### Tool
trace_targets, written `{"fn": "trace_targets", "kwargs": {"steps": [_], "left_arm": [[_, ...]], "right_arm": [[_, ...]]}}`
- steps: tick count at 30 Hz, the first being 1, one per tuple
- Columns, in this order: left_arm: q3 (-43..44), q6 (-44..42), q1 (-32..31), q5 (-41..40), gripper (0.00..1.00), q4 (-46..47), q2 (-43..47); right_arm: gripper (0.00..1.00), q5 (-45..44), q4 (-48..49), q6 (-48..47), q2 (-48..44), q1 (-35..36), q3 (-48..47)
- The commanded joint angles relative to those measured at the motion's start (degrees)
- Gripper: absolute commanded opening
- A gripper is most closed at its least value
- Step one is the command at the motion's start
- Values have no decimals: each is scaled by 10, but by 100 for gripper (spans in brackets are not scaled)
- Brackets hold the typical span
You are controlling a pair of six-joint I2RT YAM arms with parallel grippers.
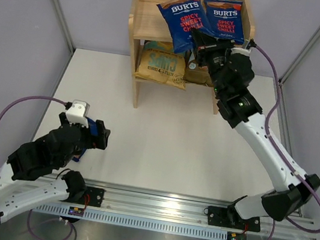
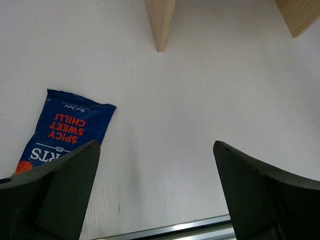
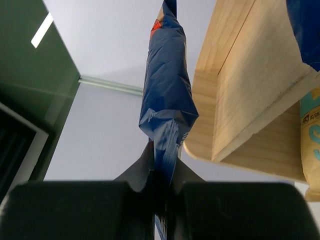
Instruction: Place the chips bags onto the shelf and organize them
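Clamped on a dark-blue chips bag [image 3: 167, 100] at the shelf [image 3: 235, 100] top tier, the right pincer [image 3: 162, 172] should next settle and release it, while the left pincer [image 2: 156, 150] gapes apart near the loose bag [image 2: 67, 130].

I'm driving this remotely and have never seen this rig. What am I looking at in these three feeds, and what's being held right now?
You are seeing two robot arms, each ending in a two-finger gripper. The overhead view looks down from behind them. The other two views come from cameras on the wrists. The right gripper is shut on a dark-blue chips bag at the top tier of the wooden shelf, where another blue bag lies. A tan-and-teal bag sits on the lower tier. The left gripper is open above the white table, where one blue bag lies flat.
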State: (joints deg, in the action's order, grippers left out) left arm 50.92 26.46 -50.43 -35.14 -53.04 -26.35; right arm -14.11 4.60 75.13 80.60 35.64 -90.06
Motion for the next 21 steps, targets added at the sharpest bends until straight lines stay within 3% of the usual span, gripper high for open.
{"fn": "trace_targets", "kwargs": {"steps": [1,6,16,21], "left_arm": [[-6,-9,2,-2,99,38,-10],[-6,-12,3,7,99,39,-24],[-12,-15,3,14,99,46,19],[-12,-17,2,17,99,48,18]], "right_arm": [[6,-164,23,23,52,36,-72],[7,-304,-7,34,139,71,-160],[5,-377,-131,99,248,64,-294],[5,-387,-137,91,267,50,-316]]}}
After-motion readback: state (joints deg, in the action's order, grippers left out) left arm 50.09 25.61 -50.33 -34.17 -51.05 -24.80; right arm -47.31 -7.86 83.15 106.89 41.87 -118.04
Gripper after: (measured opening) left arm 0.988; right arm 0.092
